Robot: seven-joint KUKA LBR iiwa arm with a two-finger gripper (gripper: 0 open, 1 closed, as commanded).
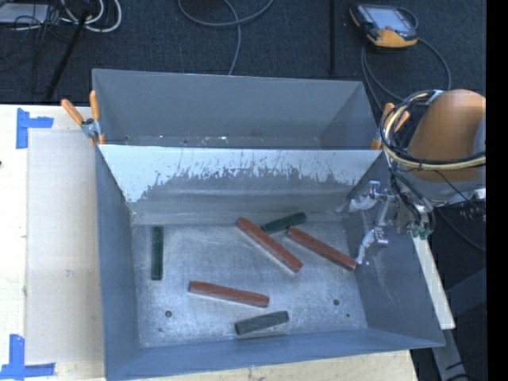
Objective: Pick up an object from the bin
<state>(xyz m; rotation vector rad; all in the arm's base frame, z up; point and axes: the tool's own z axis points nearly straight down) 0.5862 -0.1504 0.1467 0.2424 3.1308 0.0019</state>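
no readable text, labels, numbers or signs anywhere

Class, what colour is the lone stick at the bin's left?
The stick is dark green, camera view.

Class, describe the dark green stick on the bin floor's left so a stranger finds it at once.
In the grey metal bin, look at the floor's left side, far from the claw. A dark green stick lies alone. Only it runs front to back; the other sticks lie slanted or crosswise.
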